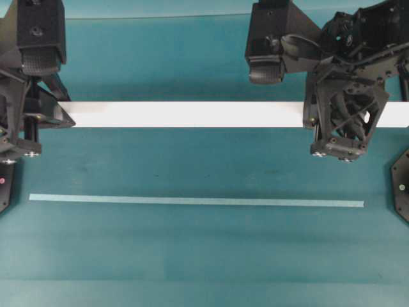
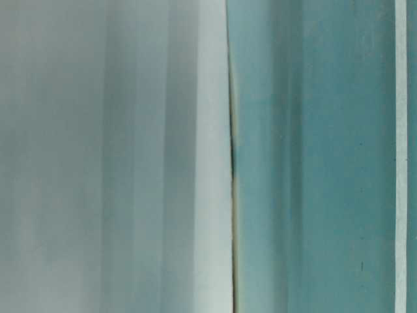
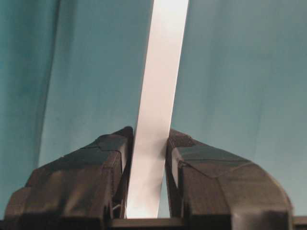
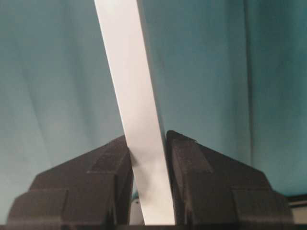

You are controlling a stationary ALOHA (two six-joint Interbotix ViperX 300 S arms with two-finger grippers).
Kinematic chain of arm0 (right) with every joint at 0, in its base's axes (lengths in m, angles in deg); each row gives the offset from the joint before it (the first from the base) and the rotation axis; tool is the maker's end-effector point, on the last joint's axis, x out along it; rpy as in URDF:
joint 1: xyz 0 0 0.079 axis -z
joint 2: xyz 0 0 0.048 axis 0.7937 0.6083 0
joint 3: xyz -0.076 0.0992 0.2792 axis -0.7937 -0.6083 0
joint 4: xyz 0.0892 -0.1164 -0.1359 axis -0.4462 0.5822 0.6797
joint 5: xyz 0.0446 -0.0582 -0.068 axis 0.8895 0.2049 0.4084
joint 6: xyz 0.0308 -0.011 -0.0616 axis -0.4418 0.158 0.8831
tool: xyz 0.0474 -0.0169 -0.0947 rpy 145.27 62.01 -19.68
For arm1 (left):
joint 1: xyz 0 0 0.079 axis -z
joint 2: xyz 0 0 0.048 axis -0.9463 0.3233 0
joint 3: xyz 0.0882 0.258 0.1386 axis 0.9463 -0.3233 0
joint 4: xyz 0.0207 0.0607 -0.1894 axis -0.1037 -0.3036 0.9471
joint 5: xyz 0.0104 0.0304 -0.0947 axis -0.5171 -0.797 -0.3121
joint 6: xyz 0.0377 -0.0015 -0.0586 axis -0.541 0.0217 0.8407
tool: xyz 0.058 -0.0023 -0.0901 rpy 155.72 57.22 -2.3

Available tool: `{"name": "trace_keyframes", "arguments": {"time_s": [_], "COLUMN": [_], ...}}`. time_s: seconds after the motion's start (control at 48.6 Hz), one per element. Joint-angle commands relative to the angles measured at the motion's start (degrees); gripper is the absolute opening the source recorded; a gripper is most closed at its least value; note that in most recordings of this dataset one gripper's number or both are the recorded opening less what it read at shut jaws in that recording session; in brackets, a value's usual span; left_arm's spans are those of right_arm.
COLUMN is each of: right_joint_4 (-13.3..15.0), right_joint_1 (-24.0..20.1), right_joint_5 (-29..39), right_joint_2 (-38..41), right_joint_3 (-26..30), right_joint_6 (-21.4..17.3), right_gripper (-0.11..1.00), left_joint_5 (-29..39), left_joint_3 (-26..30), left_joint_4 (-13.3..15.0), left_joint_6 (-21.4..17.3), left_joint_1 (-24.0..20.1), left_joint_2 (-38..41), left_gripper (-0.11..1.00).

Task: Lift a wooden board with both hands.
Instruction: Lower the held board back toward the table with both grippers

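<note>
Covering the whole scene, the teal table surface [image 1: 204,256] lies beneath everything. Across it, from the overhead view, the wooden board [image 1: 192,114] runs level from side to side, a shadow showing below it. The left gripper [image 3: 147,158] is clamped on one end, its black fingers [image 3: 96,167] pressed against both faces; the right gripper [image 4: 147,153] is clamped likewise near the other end, its lattice frame hiding part of the board. Nearer the front edge, well apart, lies the thin pale teal strip [image 1: 192,201], flat and unobstructed.
</note>
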Motion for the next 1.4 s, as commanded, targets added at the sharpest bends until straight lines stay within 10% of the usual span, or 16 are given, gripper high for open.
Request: {"name": "trace_keyframes", "arguments": {"time_s": [0.0, 0.391, 1.379], "right_joint_4": [-0.2, -0.1, -0.6], "right_joint_1": [0.1, 0.1, -0.5], "right_joint_5": [-1.1, -1.7, -30.8], "right_joint_2": [0.7, 0.8, -1.2], "right_joint_3": [2.1, -0.6, -33.1], "right_joint_6": [-0.5, 0.3, 2.1], "right_gripper": [0.21, 0.21, 0.21], "left_joint_5": [-1.0, -2.2, -26.4], "left_joint_3": [2.8, 1.1, -30.1], "left_joint_4": [-0.1, -0.1, -0.1], "left_joint_6": [0.3, 0.4, 0.4], "left_joint_1": [-0.4, -0.4, 0.0], "left_joint_2": [0.6, 0.8, 2.2], "left_gripper": [0.18, 0.18, 0.18]}}
